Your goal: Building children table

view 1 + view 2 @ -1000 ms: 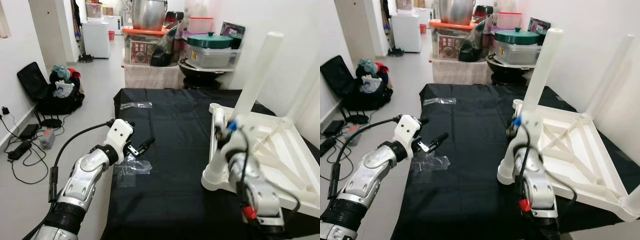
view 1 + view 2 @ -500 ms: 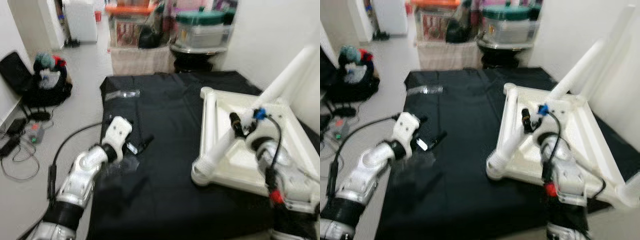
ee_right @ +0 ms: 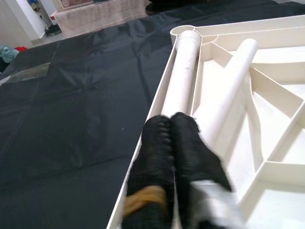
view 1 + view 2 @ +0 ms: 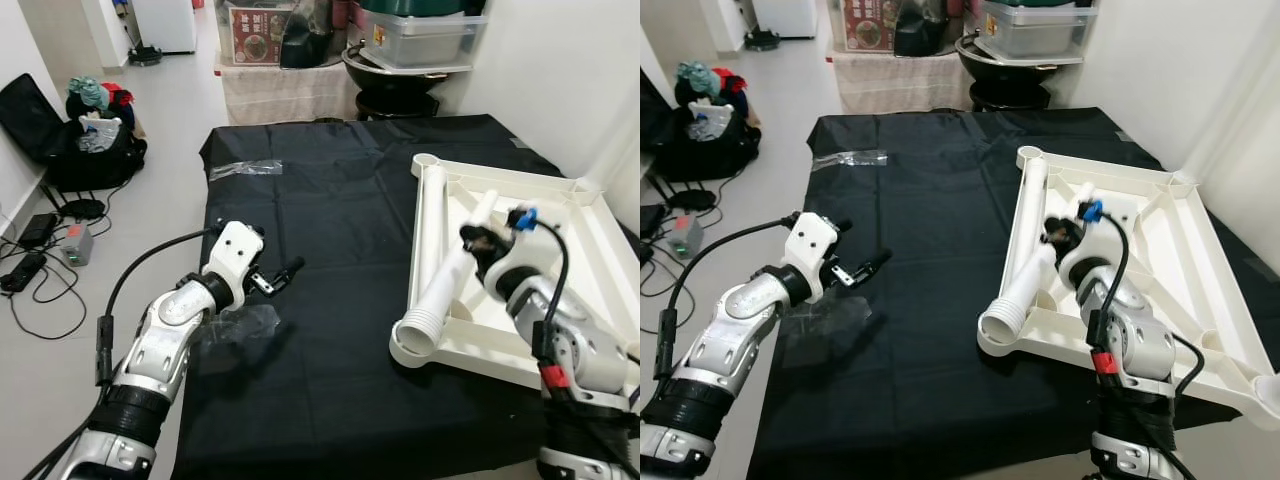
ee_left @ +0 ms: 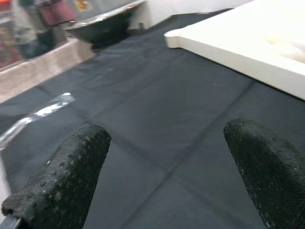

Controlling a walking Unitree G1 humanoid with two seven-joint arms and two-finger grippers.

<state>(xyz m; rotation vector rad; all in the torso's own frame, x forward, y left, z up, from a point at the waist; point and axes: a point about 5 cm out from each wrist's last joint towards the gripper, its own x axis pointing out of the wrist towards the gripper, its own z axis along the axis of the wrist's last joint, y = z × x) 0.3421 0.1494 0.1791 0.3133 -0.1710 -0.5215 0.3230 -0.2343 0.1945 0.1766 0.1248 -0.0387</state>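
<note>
Left gripper point(image 4: 287, 272) is held with fingers spread above the black cloth point(image 4: 330, 230) in the left eye view, near a clear plastic bag point(image 4: 236, 326). Fingertips point(image 3: 172, 128) of the right gripper point(image 3: 171, 125) are seen pressed together in the right wrist view, over the upturned white table top point(image 3: 267, 143) and beside two loose table legs point(image 3: 183, 78) lying inside its frame.

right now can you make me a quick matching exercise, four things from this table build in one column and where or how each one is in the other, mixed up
Things:
1. left pincer
2. right pincer
3. table top
4. clear plastic bag

States:
a. lying flat near the far left edge of the black cloth
b. shut, over the edge of the white frame
c. open, above the black cloth
d. upside down on the cloth, with table legs lying on it

Pairs: 1-c, 2-b, 3-d, 4-a
</note>
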